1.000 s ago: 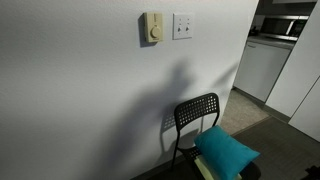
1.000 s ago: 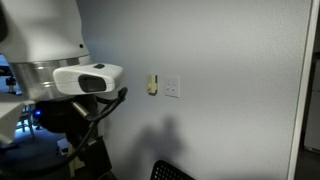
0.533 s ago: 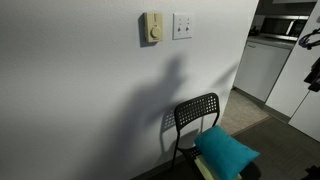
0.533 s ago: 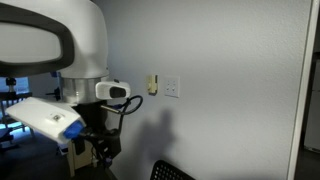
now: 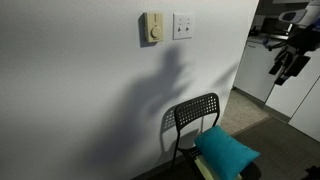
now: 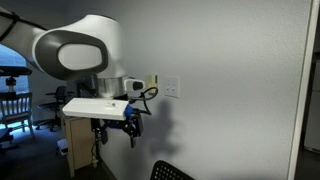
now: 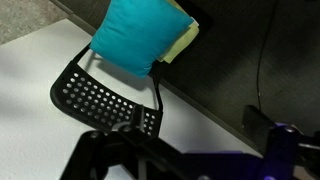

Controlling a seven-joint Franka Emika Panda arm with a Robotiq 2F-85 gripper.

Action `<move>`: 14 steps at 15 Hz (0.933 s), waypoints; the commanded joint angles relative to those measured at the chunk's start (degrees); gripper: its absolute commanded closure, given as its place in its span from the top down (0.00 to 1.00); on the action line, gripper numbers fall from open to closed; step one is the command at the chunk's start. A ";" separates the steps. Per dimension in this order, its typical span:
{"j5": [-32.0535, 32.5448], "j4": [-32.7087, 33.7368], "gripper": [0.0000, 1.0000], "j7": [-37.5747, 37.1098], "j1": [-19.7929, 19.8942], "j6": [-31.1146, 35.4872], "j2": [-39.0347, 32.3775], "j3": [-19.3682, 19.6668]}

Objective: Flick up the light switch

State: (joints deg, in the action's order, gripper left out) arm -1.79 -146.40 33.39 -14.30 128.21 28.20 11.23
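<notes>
Well, light switch (image 5: pixel 182 26) (image 6: pixel 172 88): a small white square plate lying flat on the pale wall (image 5: pixel 80 90), a shade brighter than the paint. The small toggles at its centre are too small to tell whether they point up or down.
Fingers (image 5: pixel 279 66): dark, hanging downward from the wrist and spread, with a gap between the two. They are empty and off the wall.
Switch's place: on the wall, higher than the fingers and well apart from them in both exterior views.
Beige box (image 5: pixel 152 28): a rectangular housing with a round dial. It sits just beside the light switch at the same height, likewise above the fingers.
Arm (image 6: pixel 80 50): bulky white links. In an exterior view a flat white link runs roughly level, with the fingers hanging under its end.
Shadow (image 5: pixel 170 85): grey, cast on the wall below the light switch, between it and the chair.
Chair (image 5: pixel 197 115): black with a perforated backrest, standing near the wall and lower than the fingers. In the wrist view the backrest (image 7: pixel 105 100) lies ahead of the fingers.
Cushion (image 5: pixel 227 150): teal, on the chair seat below the fingers. In the wrist view it rests on a pale yellow layer (image 7: pixel 182 42).
Wrist view, bottom edge: dark blurred shapes, too smeared to read.
</notes>
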 commanded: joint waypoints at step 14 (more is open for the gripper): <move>3.46 6.96 1.00 11.68 0.89 6.84 -6.42 -4.20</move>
State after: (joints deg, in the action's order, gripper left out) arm -0.46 -144.26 40.73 -13.78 134.81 26.94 9.03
